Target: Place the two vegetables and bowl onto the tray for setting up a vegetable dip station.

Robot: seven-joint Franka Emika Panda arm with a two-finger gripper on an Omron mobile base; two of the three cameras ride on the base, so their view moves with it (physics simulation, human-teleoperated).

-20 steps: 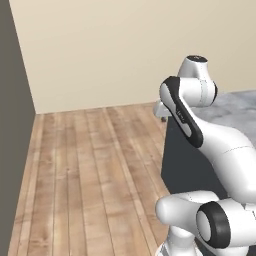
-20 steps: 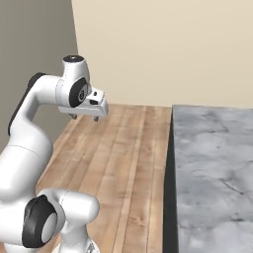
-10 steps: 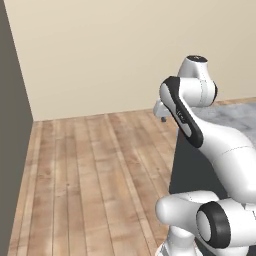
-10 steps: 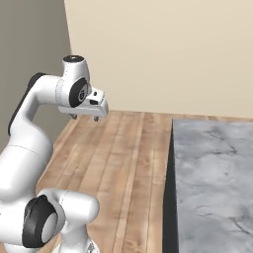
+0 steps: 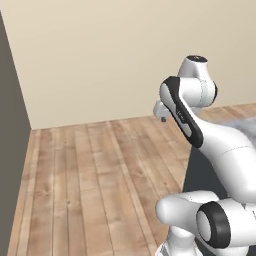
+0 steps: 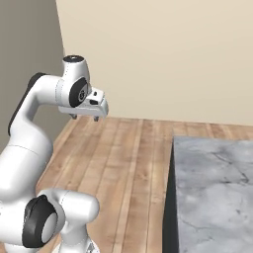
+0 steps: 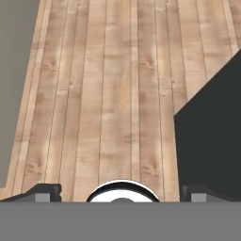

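Observation:
The cucumber, the carrot, the red bowl and the wooden tray are all out of view. My gripper (image 6: pixel 85 117) hangs high over the wooden floor, held out from the arm's upper joint, left of the counter. In the left base view the gripper (image 5: pixel 162 118) peeks out beside the arm's dark link. Looking down along the hand, the gripper (image 7: pixel 122 193) is open: its two dark fingertips (image 7: pixel 47 191) stand far apart with nothing between them, and plank floor lies below.
A grey marble counter (image 6: pixel 212 188) stands at the right, its dark side panel (image 7: pixel 212 141) dropping to the wood floor (image 5: pixel 90 180). A beige wall (image 6: pixel 163 54) closes the back. A dark grey wall (image 5: pixel 10 150) runs along the left.
The whole scene has slid downward in both base views, so the camera moved with the base. The arm keeps the same pose and the gripper stays open.

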